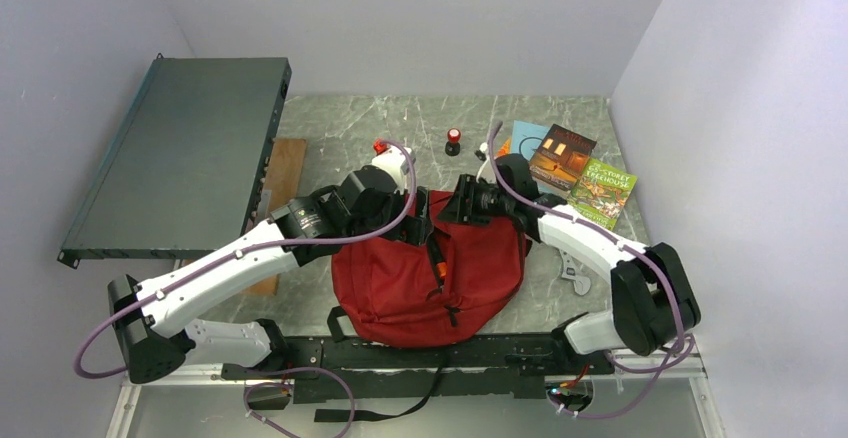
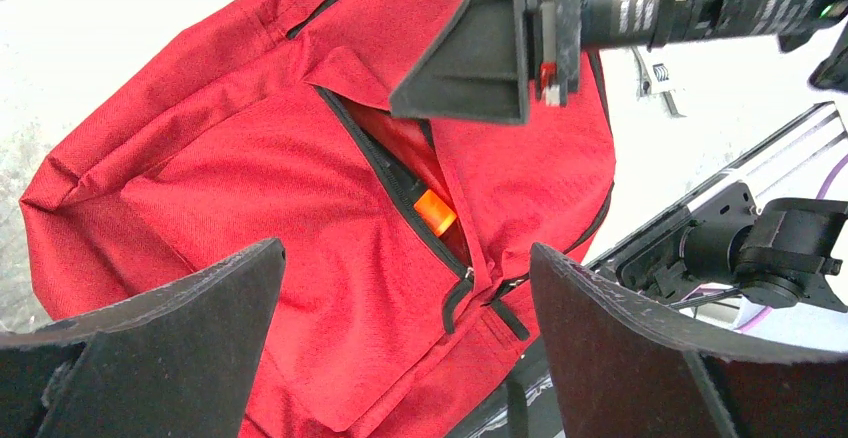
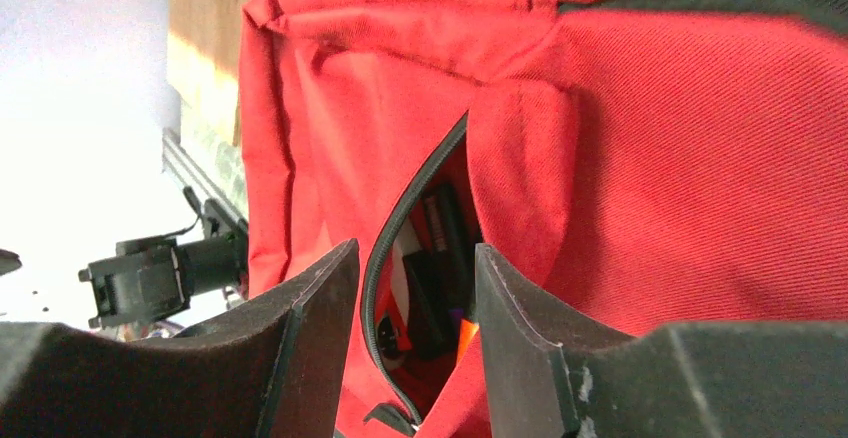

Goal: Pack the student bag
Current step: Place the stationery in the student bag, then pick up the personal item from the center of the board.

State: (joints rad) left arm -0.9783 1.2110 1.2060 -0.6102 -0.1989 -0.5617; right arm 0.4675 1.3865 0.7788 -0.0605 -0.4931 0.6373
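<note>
The red student bag [image 1: 400,288] lies flat between the two arms, its front pocket zipper [image 2: 385,173] open. An orange item [image 2: 435,213] shows in the slit. My left gripper [image 1: 418,228] hovers over the bag's far edge, open wide and empty [image 2: 405,253]. My right gripper [image 1: 450,206] is right beside it at the pocket mouth, its jaws partly open around the opening [image 3: 415,250] and holding nothing. The right wrist view shows black, white and orange items [image 3: 440,288] inside the pocket. The bag also shows there [image 3: 680,158].
Two books [image 1: 580,173] and a blue sheet [image 1: 524,136] lie at the back right. One small red-capped item stands behind the bag. A dark flat panel [image 1: 180,153] and a wooden board [image 1: 287,170] are at the left.
</note>
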